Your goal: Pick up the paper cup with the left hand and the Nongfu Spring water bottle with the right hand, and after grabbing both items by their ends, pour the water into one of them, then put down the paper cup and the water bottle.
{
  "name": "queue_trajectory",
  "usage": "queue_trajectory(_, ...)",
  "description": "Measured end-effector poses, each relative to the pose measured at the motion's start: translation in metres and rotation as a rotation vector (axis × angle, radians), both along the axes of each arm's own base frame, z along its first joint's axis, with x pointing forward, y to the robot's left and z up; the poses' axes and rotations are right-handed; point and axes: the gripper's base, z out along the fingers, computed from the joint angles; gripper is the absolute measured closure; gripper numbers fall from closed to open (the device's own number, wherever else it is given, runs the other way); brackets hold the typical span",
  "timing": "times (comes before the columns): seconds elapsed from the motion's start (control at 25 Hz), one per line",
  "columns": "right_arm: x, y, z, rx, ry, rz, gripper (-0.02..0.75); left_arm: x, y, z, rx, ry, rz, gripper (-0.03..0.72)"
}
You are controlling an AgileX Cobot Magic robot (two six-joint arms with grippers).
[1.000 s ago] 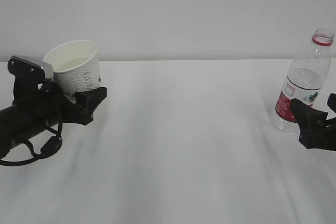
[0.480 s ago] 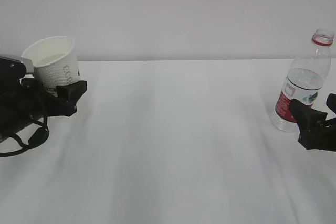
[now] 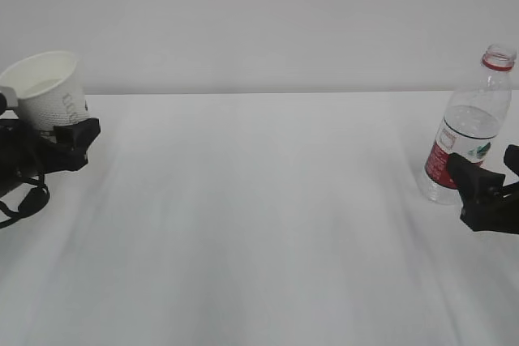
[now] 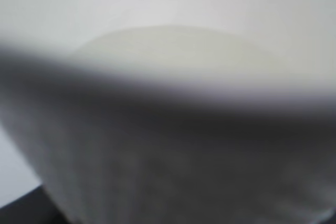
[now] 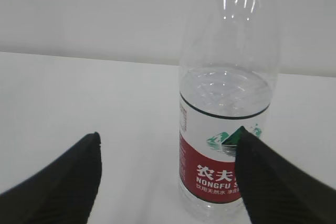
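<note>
**A:** How is the left hand [image 3: 69, 139] posed?

**B:** The black two-finger left hand sits at the far left edge of the exterior view, low over the counter [image 3: 259, 216], fingers pointing toward the middle. It is clamped around the lower part of the small white tapered paper cup [image 3: 47, 91]. The cup is tilted, its open mouth turned partly toward the camera, with dark print on its side. Cables loop beneath the arm.

**A:** And from the wrist camera?

**B:** The cup fills that view almost completely, blurred; its pale inside, rim and outer wall can be made out. The dark fingertips just show at the bottom corners there.

**A:** The right hand [image 3: 486, 188]?

**B:** The black right hand is at the right edge, low, level with the lower half of the clear ribbed plastic bottle with a red label and white Chinese characters [image 3: 469, 131]. In the right wrist view its two fingers [image 5: 63, 182] stand spread wide. The bottle [image 5: 227, 108] stands upright just ahead of them, nearer the right finger, which overlaps the label's edge; I cannot tell whether it touches. The bottle has no cap, only a red neck ring, and clear water [image 5: 226, 90] reaches just above the label.

**A:** The surroundings?

**B:** A plain white counter, cup and bottle well apart at opposite sides, and a bare pale grey wall [image 3: 259, 22] behind.
</note>
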Motion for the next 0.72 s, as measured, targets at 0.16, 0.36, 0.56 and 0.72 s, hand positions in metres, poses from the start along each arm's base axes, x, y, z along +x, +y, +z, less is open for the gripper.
queue_trajectory(0.16,0.000,0.000,0.000,0.000,0.000,0.000,0.143,0.001,0.010,0.000,-0.002,0.000,0.037,0.179)
queue_trajectory(0.36,0.000,0.000,0.000,0.000,0.000,0.000,0.143,0.002,0.020,0.000,-0.010,0.000,0.089,0.179)
queue_trajectory(0.56,0.000,0.000,0.000,0.000,0.000,0.000,0.143,0.002,0.028,0.000,-0.015,0.000,0.127,0.179)
queue_trajectory(0.72,0.000,0.000,0.000,0.000,0.000,0.000,0.143,0.002,0.030,0.000,-0.020,0.000,0.146,0.179)
